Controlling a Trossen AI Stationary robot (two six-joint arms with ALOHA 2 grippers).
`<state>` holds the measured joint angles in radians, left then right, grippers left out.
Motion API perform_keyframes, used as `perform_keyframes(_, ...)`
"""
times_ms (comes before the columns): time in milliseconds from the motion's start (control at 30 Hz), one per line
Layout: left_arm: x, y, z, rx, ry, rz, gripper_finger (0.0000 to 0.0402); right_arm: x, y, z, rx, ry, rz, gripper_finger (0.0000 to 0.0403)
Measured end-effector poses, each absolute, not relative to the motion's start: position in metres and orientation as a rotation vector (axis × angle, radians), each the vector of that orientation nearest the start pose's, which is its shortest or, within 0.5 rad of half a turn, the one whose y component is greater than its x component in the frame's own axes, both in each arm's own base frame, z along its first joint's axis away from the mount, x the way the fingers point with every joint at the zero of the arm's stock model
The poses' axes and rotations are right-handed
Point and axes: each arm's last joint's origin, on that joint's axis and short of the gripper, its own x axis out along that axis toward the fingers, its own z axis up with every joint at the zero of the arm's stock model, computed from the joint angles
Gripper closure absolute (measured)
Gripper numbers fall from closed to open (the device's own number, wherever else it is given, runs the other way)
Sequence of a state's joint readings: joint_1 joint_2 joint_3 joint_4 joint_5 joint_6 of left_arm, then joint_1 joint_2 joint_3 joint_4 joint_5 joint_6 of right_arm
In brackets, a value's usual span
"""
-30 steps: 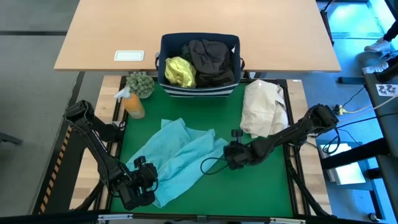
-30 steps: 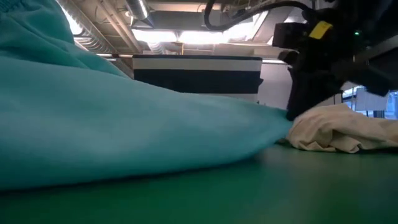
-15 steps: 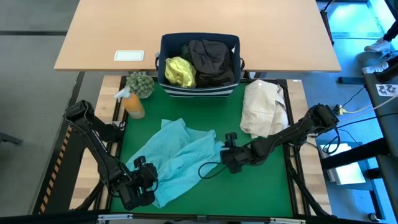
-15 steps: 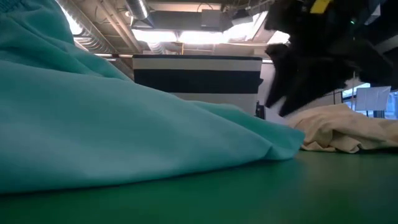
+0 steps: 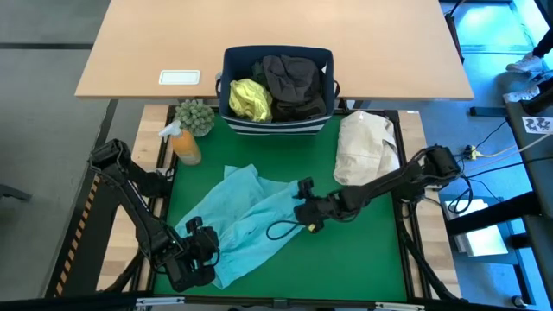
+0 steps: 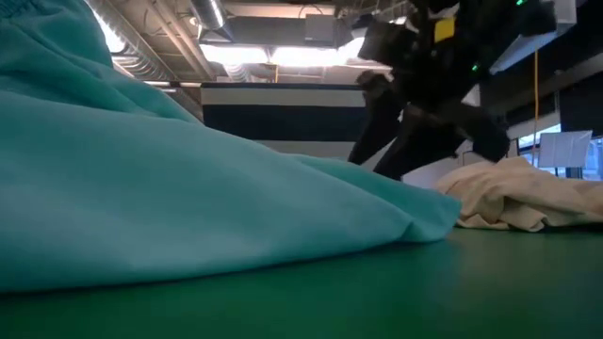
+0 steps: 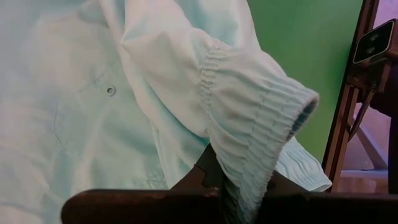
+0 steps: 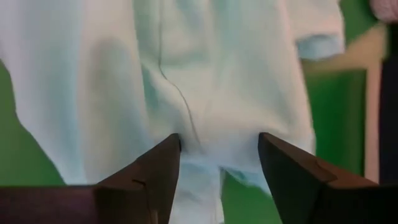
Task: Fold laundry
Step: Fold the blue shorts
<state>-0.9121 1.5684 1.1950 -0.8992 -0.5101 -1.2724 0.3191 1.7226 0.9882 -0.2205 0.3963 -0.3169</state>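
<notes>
Writing: none readable anywhere. Turquoise garment (image 5: 246, 220) spread rumpled on green tabletop (image 5: 363, 259), nearer the left front corner. Left tool (image 5: 200, 246) clamped on its ribbed cuff at the front edge. Right tool (image 5: 302, 200) with fingers (image 8: 152, 171) apart, straddling the garment's right edge, gripping nothing. Navy bin (image 5: 276, 59) at the back, holding yellow-green shirt (image 5: 249, 98) and dark clothes (image 5: 294, 82). Cream bundle (image 5: 365, 149) at right, just beside the right arm. Orange spray bottle (image 5: 183, 143) and small plant (image 5: 195, 114) at back left. White card (image 5: 180, 77) on wooden desk (image 5: 389, 43) behind
</notes>
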Motion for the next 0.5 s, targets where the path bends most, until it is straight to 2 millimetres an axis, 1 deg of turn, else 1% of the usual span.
perform_keyframes(200,0.1930,-0.2263,0.2451,-0.333,0.961,0.287,0.0397,0.3279,0.0862,0.1587,-0.644,0.938,0.117,0.0214)
perform_keyframes(300,0.1929,-0.2263,0.2451,-0.333,0.961,0.287,0.0397,0.3277,0.0858,0.1586,-0.664,0.940,0.116,0.0238)
perform_keyframes(400,0.1929,-0.2263,0.2451,-0.333,0.961,0.287,0.0396,0.3274,0.0856,0.1586,-0.686,0.944,0.110,0.0288)
perform_keyframes(500,0.1929,-0.2263,0.2451,-0.334,0.961,0.288,0.0396,0.3246,0.0850,0.1567,-0.696,0.978,0.117,0.0361)
